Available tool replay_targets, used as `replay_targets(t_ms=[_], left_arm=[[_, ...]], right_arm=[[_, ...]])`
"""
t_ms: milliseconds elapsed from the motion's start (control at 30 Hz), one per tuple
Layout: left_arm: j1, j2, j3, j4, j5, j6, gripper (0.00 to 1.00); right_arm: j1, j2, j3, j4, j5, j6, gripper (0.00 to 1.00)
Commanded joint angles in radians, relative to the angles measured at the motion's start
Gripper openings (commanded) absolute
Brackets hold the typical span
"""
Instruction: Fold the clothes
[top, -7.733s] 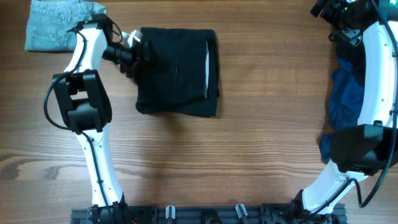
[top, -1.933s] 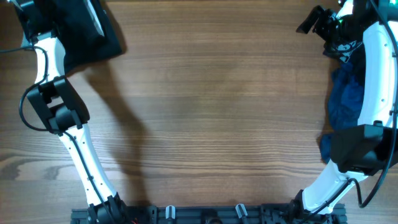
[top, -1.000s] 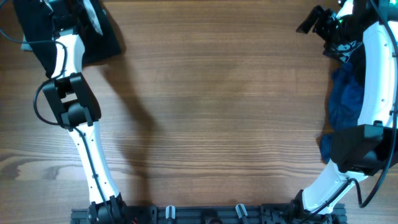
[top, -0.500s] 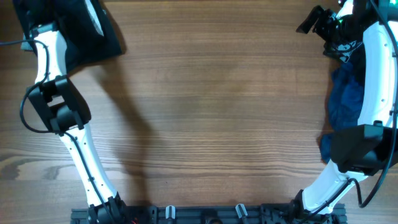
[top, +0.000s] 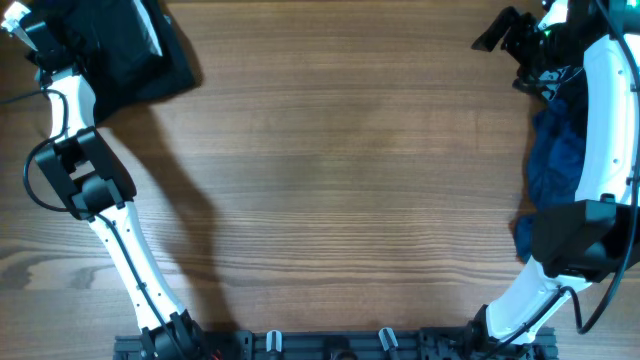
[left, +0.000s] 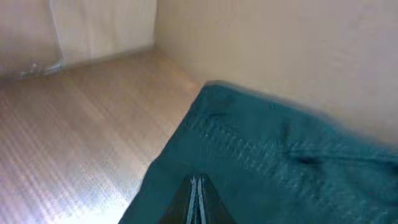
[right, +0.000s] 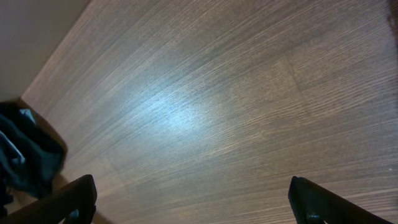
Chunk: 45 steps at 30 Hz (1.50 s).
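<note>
The wooden table (top: 350, 200) lies bare across its near and middle stretch. Along the right side, beside the right arm, sits a rumpled heap of blue clothes (top: 560, 165), with a darker navy piece (top: 562, 92) just beyond it.

At the far right edge the right gripper (right: 194, 202) hangs above bare wood with its fingers (right: 78, 199) spread wide apart and nothing between them.

In the far left corner lie the shorts (top: 135, 55), folded into a compact black bundle that runs past the top of the overhead view. A pale strip of lining shows along the bundle's right side, and its near right corner spreads flat on the wood. Seen from the left wrist, the cloth (left: 280, 168) looks dark with a greenish cast, fairly smooth, with a stitched seam running across it and one edge lying flat on the table.

The left gripper (left: 196, 199) is at the left edge of the shorts, its fingers (left: 186, 208) pressed tightly together. Whether any cloth is pinched between them cannot be told.
</note>
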Motion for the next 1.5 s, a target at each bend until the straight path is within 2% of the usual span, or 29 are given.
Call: replay_targets(t_ms=[0,100,200,333,500,633,967,1267,1400,1433,1467], left_arm=[[-0.008,-0.025,-0.002,0.181,0.078,-0.009,0.04],[-0.021,-0.103,-0.002,0.323,0.117,-0.009,0.04],[-0.040,-0.141,-0.002,0.341,0.117,-0.009,0.04],[-0.082,-0.151,-0.002,0.294,0.117,-0.008,0.04],[-0.142,-0.111,-0.003,0.145,0.117,-0.008,0.04],[-0.169,-0.047,-0.003,0.120,0.117,-0.008,0.04],[-0.160,0.048,-0.003,-0.014,0.117,-0.009,0.04],[-0.134,-0.069,-0.002,0.349,0.114,-0.007,0.04],[-0.103,-0.084,-0.002,0.347,0.023,-0.008,0.04],[-0.095,-0.082,-0.003,0.307,0.007,-0.008,0.04],[-0.080,-0.079,-0.003,0.186,0.005,-0.009,0.04]], right_arm=[[0.004,0.000,-0.004,0.004,-0.023,0.009,1.00],[0.004,0.000,-0.004,0.003,-0.023,0.003,1.00],[0.004,0.000,-0.004,0.004,-0.023,0.003,1.00],[0.004,0.000,-0.004,0.015,-0.023,0.003,1.00],[0.004,0.000,-0.004,0.014,-0.022,0.002,1.00],[0.004,0.000,-0.004,0.010,-0.019,-0.006,1.00],[0.005,0.000,-0.004,-0.031,-0.019,-0.049,1.00],[0.005,0.000,-0.004,-0.029,-0.020,-0.047,1.00],[0.005,0.000,-0.004,-0.028,-0.020,-0.046,1.00],[0.005,0.000,-0.004,-0.027,-0.019,-0.046,1.00],[0.005,0.000,-0.004,-0.028,-0.020,-0.046,1.00]])
